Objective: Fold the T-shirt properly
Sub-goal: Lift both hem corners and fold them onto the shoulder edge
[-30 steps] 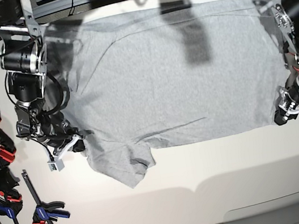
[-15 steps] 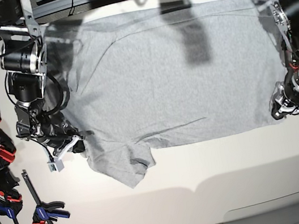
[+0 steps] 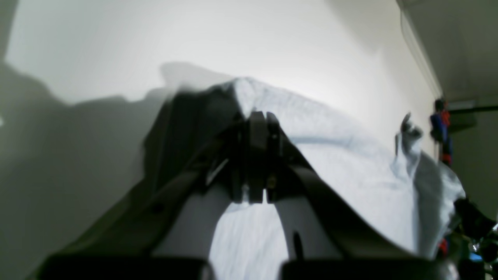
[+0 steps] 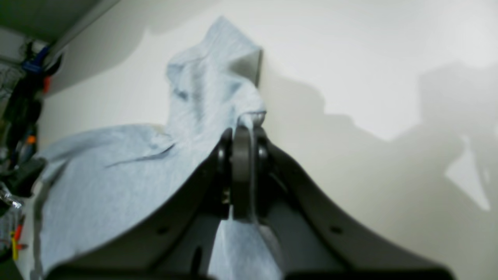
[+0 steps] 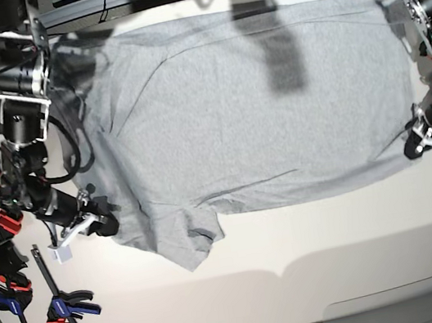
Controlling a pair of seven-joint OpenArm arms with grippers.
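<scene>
A: Reading the base view from left to right, what appears first?

B: Red, blue and black clamps (image 5: 6, 271) lie along the left edge of the white table (image 5: 314, 253). Just right of them sits the right gripper (image 5: 98, 223), its jaws pressed together on the T-shirt (image 5: 248, 106) at the edge beside the near sleeve (image 5: 181, 238).

A: Does the right wrist view confirm that grip?

B: Yes. The right gripper (image 4: 243, 128) pinches a raised ridge of the T-shirt (image 4: 109, 171), with grey cloth bunched beyond the tips and running back between the fingers.

A: How does the garment lie?

B: It is spread flat across the middle of the table, plain grey side up, collar end at the left and hem at the right. The near sleeve points toward the near edge.

A: And at the far right?

B: The left gripper (image 5: 414, 146) sits at the near right corner of the hem. In the left wrist view the left gripper (image 3: 258, 120) is closed, pinching the T-shirt (image 3: 330, 175) with a peak of fabric lifted around its tips.
</scene>
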